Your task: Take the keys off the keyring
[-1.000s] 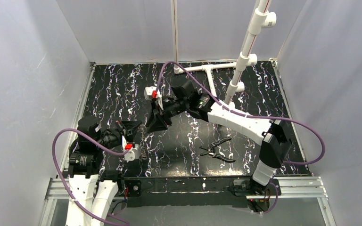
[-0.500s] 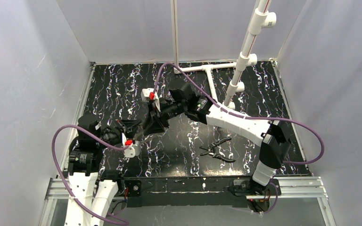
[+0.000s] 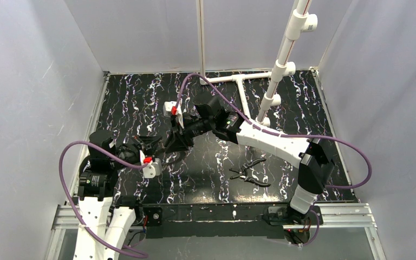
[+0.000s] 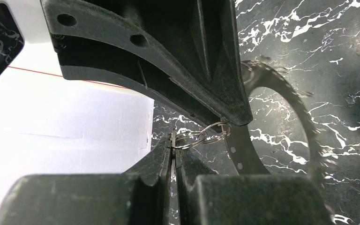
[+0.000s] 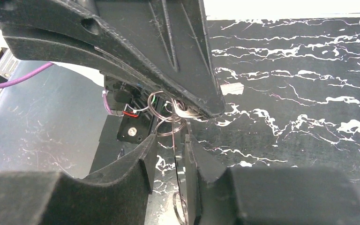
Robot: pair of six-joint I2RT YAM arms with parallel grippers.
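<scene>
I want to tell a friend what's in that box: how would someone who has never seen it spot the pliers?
Start from the black, white-veined table and go to its near right part. Look just in front of the right arm's long white forearm. The pliers lie flat there, black handles spread in a V, touched by neither arm.
</scene>
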